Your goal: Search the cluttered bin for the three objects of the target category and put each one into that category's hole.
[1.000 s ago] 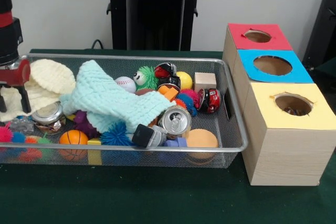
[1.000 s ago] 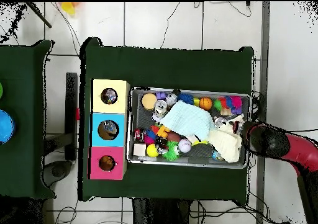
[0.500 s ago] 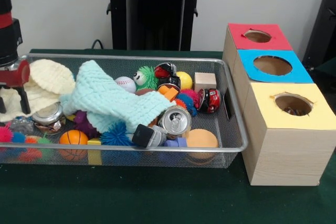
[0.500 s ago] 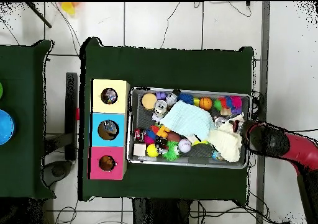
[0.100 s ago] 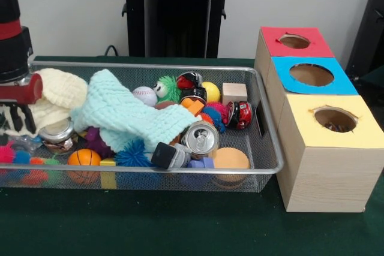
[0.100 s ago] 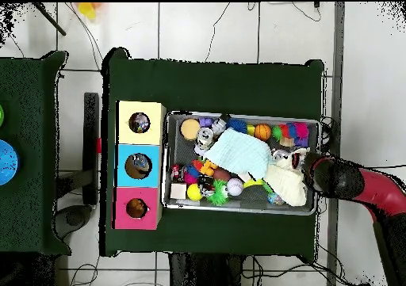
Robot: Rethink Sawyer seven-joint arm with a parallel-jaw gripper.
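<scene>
A plain pale wall stands behind a dark green bench (image 5: 180,232), which carries a silver wire-mesh bin (image 5: 180,175) crammed with toys and cloths. The tool (image 5: 15,121) hangs at the bin's end farthest from the three sorting boxes, down in the clutter. Two dark prongs show below its red body, nearly shut, touching or just over the cream knitted cloth (image 5: 57,91). A shiny round metal tin (image 5: 58,130) lies just beside the tool, toward the boxes, and a pale mint knitted cloth (image 5: 129,118) sprawls beyond that. Farther from the tool lies a crushed silver drink can (image 5: 200,138).

Which category is wanted cannot be told from here; the targets are likely somewhere among this heap, some perhaps under the cloths. The wooden box with the yellow top (image 5: 330,151), the box with the blue top (image 5: 312,76) and the box with the red top (image 5: 294,41) all stand well apart from the tool, past the bin's opposite end.

To do this step well, the tool should probably settle on one firm item rather than snag the cloth, and lift straight up to clear the rim.
</scene>
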